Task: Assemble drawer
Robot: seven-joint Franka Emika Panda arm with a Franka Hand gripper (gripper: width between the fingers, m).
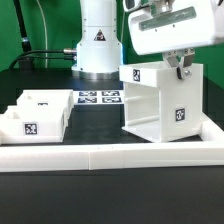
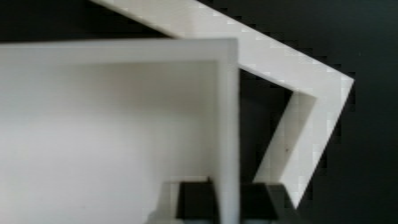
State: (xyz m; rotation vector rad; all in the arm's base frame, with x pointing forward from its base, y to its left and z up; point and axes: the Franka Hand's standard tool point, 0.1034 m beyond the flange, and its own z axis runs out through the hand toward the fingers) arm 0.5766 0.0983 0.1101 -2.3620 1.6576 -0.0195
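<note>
Evidently the pincer (image 1: 181, 70) is clamped on the top edge of the drawer housing (image 1: 155, 100), which stands just behind the low white wall (image 1: 110, 153). The trays (image 1: 35, 115) wait at the exterior view's left. I'd move it slowly, upright, turning it square with the wall.

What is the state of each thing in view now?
housing: upright, no tray inside.
trays: lying side by side, outside the housing.
gripper: shut on the housing's top edge.
marker board: lying flat.
</note>
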